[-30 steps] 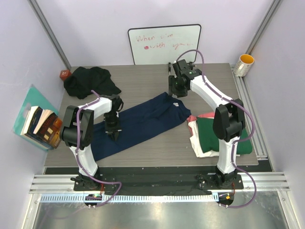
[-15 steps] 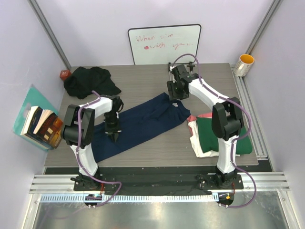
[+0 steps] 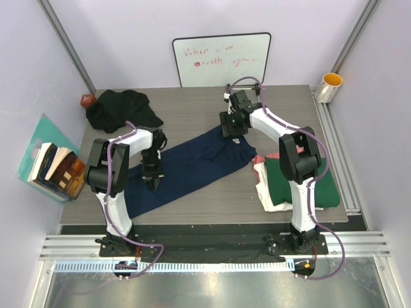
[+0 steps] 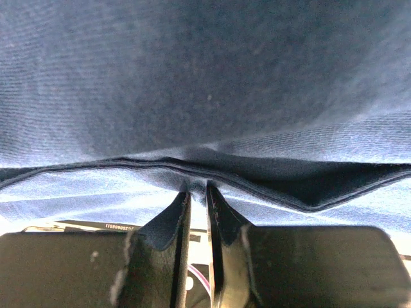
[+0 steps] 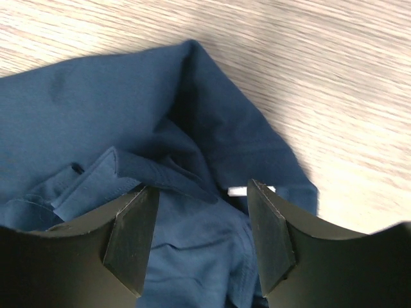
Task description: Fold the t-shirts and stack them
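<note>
Though open, right fingers (image 5: 131, 237) nearer t-shirt (image 3: 192, 163)

Grey wood-grain table (image 3: 192, 115) w/ pale lilac walls (image 3: 128, 38), whiteboard (image 3: 221, 61).

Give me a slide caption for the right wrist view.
Open right gripper poised above the collar end of the navy blue t-shirt on the wood-grain table.

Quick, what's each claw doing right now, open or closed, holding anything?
Left claw: closed, pinching an edge of the navy t-shirt.
Right claw: open, holding nothing.
</note>
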Controlling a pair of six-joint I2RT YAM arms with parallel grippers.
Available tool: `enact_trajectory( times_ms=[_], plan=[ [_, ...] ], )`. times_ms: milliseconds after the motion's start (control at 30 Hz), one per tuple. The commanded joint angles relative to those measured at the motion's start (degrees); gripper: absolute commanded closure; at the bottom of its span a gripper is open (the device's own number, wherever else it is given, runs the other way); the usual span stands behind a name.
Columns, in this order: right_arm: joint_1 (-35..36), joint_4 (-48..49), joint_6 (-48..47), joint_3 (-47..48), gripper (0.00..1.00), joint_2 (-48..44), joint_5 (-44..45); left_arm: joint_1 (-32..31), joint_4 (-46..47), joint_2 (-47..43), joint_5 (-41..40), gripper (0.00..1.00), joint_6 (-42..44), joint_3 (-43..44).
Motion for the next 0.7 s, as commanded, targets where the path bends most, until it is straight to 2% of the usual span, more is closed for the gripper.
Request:
enact_trajectory(
  times_ms=[0, 233, 400, 433, 467, 533, 567, 667],
  plan=[
    [0.05, 4.27, -0.8, 1.45, 0.37, 0.61, -3.66, -0.27, 3.17, 2.13, -0.56, 0.85, 0.59, -0.53],
    [0.05, 6.02, -0.89, 1.19, 0.4, 0.96, -6.03, -0.53, 3.53, 2.57, -0.12, 0.85, 0.24, -0.7],
    [0.58, 7.43, -0.53, 1.45, 0.48, 0.17, -6.03, -1.14, 3.61, 3.19, 0.14, 0.86, 0.07, -0.62],
    [0.75, 7.52, -0.36, 1.71, 0.52, 0.09, -6.12, -1.23, 3.61, 3.27, 0.14, 0.86, -0.11, -0.62],
    [1.01, 7.61, -0.27, 1.8, 0.64, 0.17, -6.12, -1.32, 3.7, 3.36, 0.14, 0.86, -0.2, -0.62],
    [1.45, 7.78, -0.1, 2.24, 0.76, 0.35, -6.47, -1.5, 3.79, 3.54, 0.23, 0.86, -0.46, -0.53],
    [1.54, 7.79, -0.01, 2.42, 0.88, 0.78, -6.73, -1.58, 3.79, 3.62, 0.23, 0.86, -0.46, -0.44],
    [2.16, 7.7, 0.34, 3.21, 0.96, 1.4, -7.35, -1.85, 3.79, 3.89, 0.23, 0.86, -0.64, -0.09]
  ],
)
